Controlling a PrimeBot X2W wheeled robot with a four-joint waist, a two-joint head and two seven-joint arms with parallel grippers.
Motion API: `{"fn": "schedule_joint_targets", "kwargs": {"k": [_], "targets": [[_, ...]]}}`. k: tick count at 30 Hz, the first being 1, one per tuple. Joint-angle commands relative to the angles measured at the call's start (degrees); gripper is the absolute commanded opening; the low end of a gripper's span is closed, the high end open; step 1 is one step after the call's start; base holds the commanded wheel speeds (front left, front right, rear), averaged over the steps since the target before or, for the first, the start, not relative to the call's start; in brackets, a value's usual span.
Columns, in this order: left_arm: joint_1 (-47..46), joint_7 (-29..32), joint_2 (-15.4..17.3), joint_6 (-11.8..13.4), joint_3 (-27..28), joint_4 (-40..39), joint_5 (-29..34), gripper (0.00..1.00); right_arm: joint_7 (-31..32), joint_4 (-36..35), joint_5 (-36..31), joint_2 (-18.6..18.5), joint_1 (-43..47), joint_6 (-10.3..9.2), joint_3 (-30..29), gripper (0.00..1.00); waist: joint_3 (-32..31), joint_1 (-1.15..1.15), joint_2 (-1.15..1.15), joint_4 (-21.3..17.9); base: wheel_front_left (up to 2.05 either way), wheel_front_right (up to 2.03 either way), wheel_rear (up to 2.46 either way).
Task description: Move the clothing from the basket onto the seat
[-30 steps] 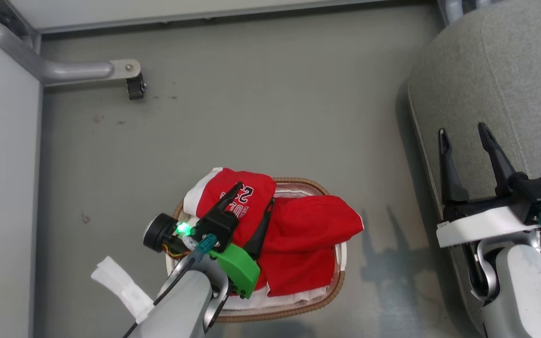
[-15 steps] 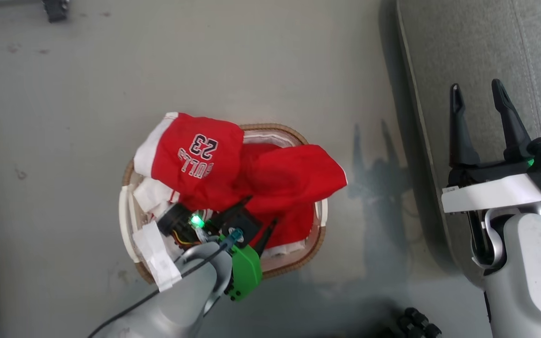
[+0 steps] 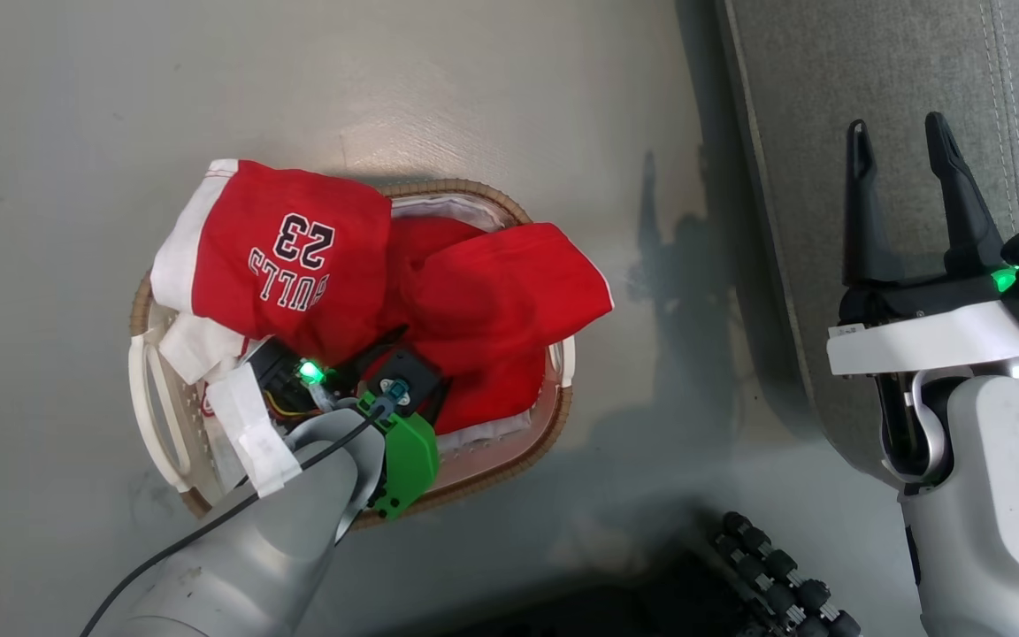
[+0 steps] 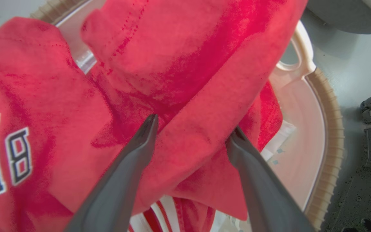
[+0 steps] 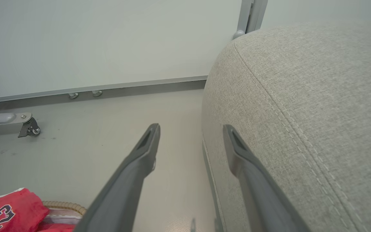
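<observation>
We find bare floor (image 3: 474, 80) between the basket (image 3: 456, 186) and the seat (image 3: 828, 106). Red clothing (image 3: 492, 292) heaped over the basket's rim crowds our left claw (image 4: 193, 124); our right claw (image 3: 896, 124) hangs clear at the seat's edge.

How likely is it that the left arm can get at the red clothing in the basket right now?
Very likely yes: the left end effector is open and straddles a fold of the clothing in the basket, with nothing in between.

One basket (image 3: 448, 186), one seat (image 3: 872, 71), one printed red garment (image 3: 288, 257), one plain red garment (image 3: 501, 287).
</observation>
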Motion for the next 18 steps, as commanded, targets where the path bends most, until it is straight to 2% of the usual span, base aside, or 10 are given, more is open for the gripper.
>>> {"fn": "schedule_joint_targets", "kwargs": {"k": [1,3,4,5,6,7,10,11,18], "targets": [[-0.88,-0.06,0.69,0.39,0.3,0.42,-0.01,1.0,-0.28,-0.1,0.58,-0.13,-0.77,-0.06,0.24,1.0,0.76,-0.01,0.0,-0.75,0.0,0.0,0.0],[-1.25,-0.06,0.57,0.63,0.68,0.99,-0.39,1.0,-0.28,0.01,0.73,-0.14,-0.76,-0.06,0.48,1.0,0.8,-0.01,0.0,-0.85,0.0,0.0,0.0],[-1.26,-0.06,0.52,0.63,0.98,1.21,-0.63,0.93,-0.28,0.06,0.74,-0.14,-0.71,-0.06,0.57,1.0,0.77,-0.01,0.0,-0.88,0.0,0.0,0.0],[-1.26,-0.05,0.45,0.65,1.23,1.31,-0.85,0.7,-0.28,0.14,0.8,-0.14,-0.64,-0.06,0.68,1.0,0.69,-0.01,0.0,-0.86,0.0,0.0,0.0],[-1.24,-0.06,0.37,0.7,1.49,1.13,-1.06,0.56,-0.28,0.23,0.81,-0.13,-0.54,-0.06,0.7,1.0,0.58,-0.01,0.0,-0.82,0.0,0.0,0.0],[-1.13,-0.06,0.3,0.83,1.77,0.76,-1.21,0.43,-0.28,0.33,0.77,-0.15,-0.4,-0.06,0.69,1.0,0.43,-0.01,0.0,-0.74,0.0,0.0,0.0],[0.3,-0.05,0.22,0.62,2.6,-0.4,-2.02,0.14,-0.28,0.9,0.27,-0.15,0.24,-0.06,0.79,1.0,-0.52,-0.01,0.0,-0.41,0.0,0.0,0.0],[0.73,-0.06,0.24,0.49,2.79,-0.91,-2.18,0.0,-0.28,1.04,0.08,-0.14,0.28,-0.06,0.78,1.0,-0.85,-0.01,0.0,-0.28,0.0,0.0,0.0],[4.09,-0.06,1.49,-0.16,5.93,-7.54,-3.59,0.0,-0.28,2.07,-1.57,-0.16,1.11,-0.06,0.09,1.0,-4.88,-0.01,0.0,1.35,0.0,0.0,0.0]]}}
